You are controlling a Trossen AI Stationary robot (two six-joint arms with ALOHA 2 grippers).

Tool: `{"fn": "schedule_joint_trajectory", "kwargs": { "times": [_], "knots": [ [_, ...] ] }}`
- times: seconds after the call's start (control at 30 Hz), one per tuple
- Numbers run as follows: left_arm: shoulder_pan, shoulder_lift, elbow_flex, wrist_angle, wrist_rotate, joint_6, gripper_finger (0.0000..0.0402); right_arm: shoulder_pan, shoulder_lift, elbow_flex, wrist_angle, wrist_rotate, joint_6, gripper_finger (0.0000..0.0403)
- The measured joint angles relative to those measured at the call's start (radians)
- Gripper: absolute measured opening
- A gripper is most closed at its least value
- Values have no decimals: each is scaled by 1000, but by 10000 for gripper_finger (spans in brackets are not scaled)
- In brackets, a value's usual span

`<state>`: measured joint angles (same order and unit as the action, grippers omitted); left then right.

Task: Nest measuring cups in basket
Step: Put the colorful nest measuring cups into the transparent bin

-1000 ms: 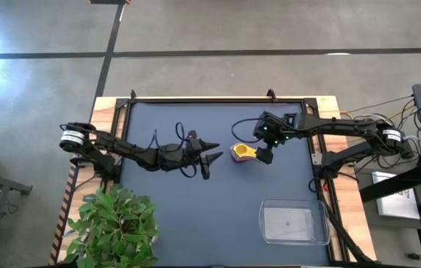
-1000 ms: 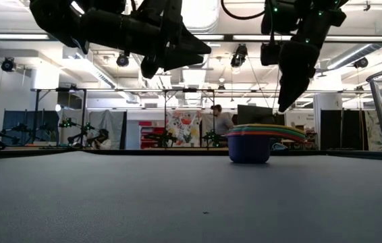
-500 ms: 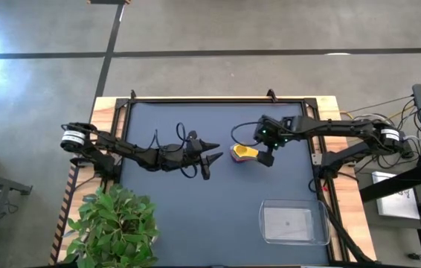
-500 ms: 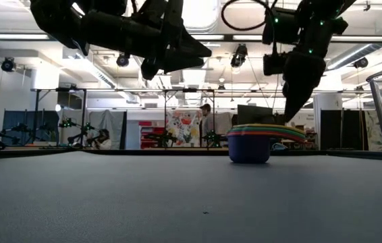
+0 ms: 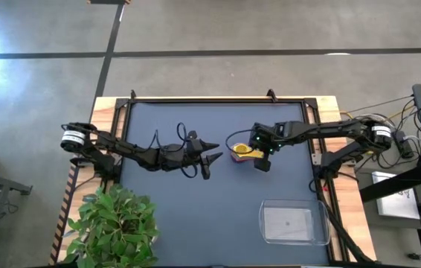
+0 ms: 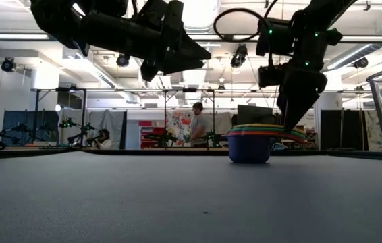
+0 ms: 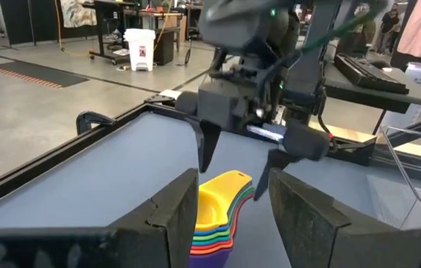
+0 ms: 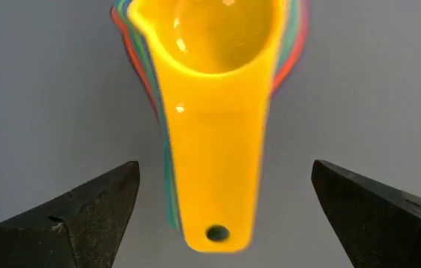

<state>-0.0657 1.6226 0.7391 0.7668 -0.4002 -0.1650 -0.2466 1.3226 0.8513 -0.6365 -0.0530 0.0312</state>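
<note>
Right gripper (image 8: 218,205), fingers spread wide and holding nothing, straddles the handles of nested measuring cups (image 5: 242,152) mid-table, positioned to grasp them for the basket (image 5: 294,222) at 5 o'clock

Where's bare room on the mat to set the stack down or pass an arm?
Free: the mat's front strip between the plant and the empty basket, and the far strip along the back rail. Crowded: the middle, where the open left gripper, nested measuring cups and open right gripper bunch together.
</note>
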Motion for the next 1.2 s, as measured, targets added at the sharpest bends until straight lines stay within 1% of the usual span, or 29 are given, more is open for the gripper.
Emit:
{"fn": "schedule_joint_trajectory", "kwargs": {
  "times": [0.2,0.3,0.47,0.57,0.67,0.97,1.2],
  "knots": [
    [2,0,0,-9,0,0,148,18,87,-1,11,2,-6,386],
    [2,0,0,-13,0,0,148,18,122,-1,10,30,0,386],
    [2,0,0,-16,0,0,148,18,134,-1,11,54,1,386],
    [3,0,0,-23,0,0,148,18,114,-1,16,55,2,376],
    [4,0,-1,-22,0,0,148,18,93,-1,18,55,2,350],
    [4,0,-1,-22,0,0,148,18,89,-3,14,54,-6,224],
    [4,0,-1,-21,0,0,148,18,99,-5,6,54,-25,149]
  ]
}}
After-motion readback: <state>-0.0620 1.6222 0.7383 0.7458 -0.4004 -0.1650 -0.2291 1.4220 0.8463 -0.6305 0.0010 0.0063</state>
